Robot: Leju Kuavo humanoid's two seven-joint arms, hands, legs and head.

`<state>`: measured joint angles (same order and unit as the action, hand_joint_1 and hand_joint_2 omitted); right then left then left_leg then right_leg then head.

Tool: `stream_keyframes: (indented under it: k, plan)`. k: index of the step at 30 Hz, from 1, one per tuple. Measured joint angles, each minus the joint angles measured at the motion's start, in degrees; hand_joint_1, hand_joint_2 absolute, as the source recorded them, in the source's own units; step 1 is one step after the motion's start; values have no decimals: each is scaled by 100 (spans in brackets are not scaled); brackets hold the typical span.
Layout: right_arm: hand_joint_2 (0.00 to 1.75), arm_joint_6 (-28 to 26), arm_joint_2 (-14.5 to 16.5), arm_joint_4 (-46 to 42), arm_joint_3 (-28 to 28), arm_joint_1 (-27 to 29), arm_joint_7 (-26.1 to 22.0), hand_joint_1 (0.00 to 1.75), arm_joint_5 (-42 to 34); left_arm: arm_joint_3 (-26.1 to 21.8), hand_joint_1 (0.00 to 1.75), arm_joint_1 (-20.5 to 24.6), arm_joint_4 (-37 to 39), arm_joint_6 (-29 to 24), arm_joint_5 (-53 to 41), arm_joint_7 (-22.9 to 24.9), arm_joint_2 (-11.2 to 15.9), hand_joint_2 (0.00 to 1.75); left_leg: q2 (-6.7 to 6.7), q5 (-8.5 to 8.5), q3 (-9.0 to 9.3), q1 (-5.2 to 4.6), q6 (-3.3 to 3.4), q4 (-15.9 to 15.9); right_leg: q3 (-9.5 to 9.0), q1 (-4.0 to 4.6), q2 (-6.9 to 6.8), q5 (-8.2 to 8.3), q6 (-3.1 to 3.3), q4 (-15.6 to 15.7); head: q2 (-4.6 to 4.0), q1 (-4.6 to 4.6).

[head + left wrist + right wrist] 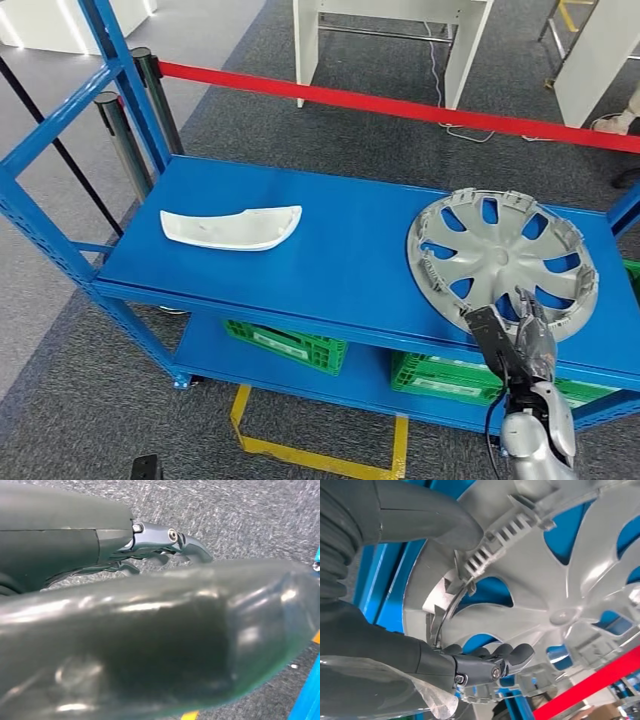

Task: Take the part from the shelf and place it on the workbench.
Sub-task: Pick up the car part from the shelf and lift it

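Note:
A silver hubcap (502,255) lies on the right part of the blue shelf's top deck (355,250). My right hand (528,345) is open over its near rim. In the right wrist view the thumb (433,520) lies over the rim's clips and the dark fingers (490,657) reach over the spoked face of the hubcap (531,580). A white curved trim part (230,227) lies on the deck's left side, far from the hand. My left hand (151,630) hangs over grey carpet, fingers loosely apart, holding nothing.
Green crates (290,345) (445,380) sit on the lower deck. A red barrier belt (392,105) runs behind the shelf from a metal post (121,130). White table legs (306,50) stand beyond it. Yellow floor tape (317,458) marks the carpet in front.

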<state>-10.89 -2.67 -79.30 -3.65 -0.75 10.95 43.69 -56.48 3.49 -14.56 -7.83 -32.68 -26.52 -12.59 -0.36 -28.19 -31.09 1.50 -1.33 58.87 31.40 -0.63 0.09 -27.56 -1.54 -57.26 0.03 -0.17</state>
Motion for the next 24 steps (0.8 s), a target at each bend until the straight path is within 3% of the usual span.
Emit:
stream_keyframes:
  k: [4,6,8,9,10,11,13,15,17,19,21,23,24]
  plan:
    - [175,229,-102,45,75,-6,201,175,-61,-16,0,-8,0,0,-8,21,9,0,12,16,-13,-23,204,-43,82,-16,15,-57,-112,-66,-1,18]
    - [175,401,-190,84,97,-28,280,175,-73,-29,0,-3,0,2,-15,28,13,0,36,37,-29,-29,274,-55,324,-17,7,-371,-134,-579,-1,40]
    - [175,560,-278,127,110,-62,327,175,-62,-42,0,-7,0,9,-24,38,18,0,50,45,-52,-58,310,-54,695,-4,4,-732,-127,-1370,-1,49]
    - [175,629,-323,150,117,-82,347,175,-49,-50,0,-11,0,14,-28,45,21,0,55,46,-54,-71,320,-53,802,6,4,-797,-112,-1613,-1,47]
    - [175,696,-369,170,123,-105,370,175,-33,-60,0,-14,0,19,-35,52,24,0,57,45,-47,-82,328,-53,799,24,5,-749,-85,-1643,-1,47]
    - [175,774,-420,185,131,-128,391,175,-20,-69,0,-14,0,26,-44,57,26,0,58,42,-29,-90,333,-53,669,51,6,-595,-44,-1425,-1,48]
    - [175,969,-552,200,142,-189,427,175,3,-81,0,1,0,43,-60,61,14,0,61,30,20,-95,334,-52,209,136,-5,-229,89,-592,-1,45]
    - [175,1186,-687,219,135,-273,451,175,16,-86,0,42,0,57,-66,56,-10,0,63,19,36,-84,296,-55,-84,211,-42,-98,197,-6,-1,48]
    - [175,1358,-796,258,110,-349,459,175,18,-89,0,81,1,63,-71,47,-32,0,70,28,36,-62,235,-74,-121,241,-59,-111,229,116,-1,58]
    - [175,1493,-897,324,78,-414,466,175,19,-90,0,97,1,57,-77,39,-39,0,67,-4,43,-60,197,-13,-202,208,-59,-14,233,237,-1,59]
    - [175,1575,-970,411,56,-480,478,175,19,-93,0,101,1,43,-78,31,-32,0,47,-265,-85,-75,169,375,-277,154,-80,93,231,350,-1,51]
    - [175,1591,-1004,492,46,-528,481,175,19,-108,0,85,2,28,-77,27,-15,0,38,-654,-365,-63,121,1054,-261,134,-95,111,226,360,-1,48]
    - [175,1593,-1014,530,42,-552,481,175,21,-118,0,72,2,17,-76,27,-4,0,38,-757,-463,-46,91,1309,-250,121,-97,111,214,356,-1,49]
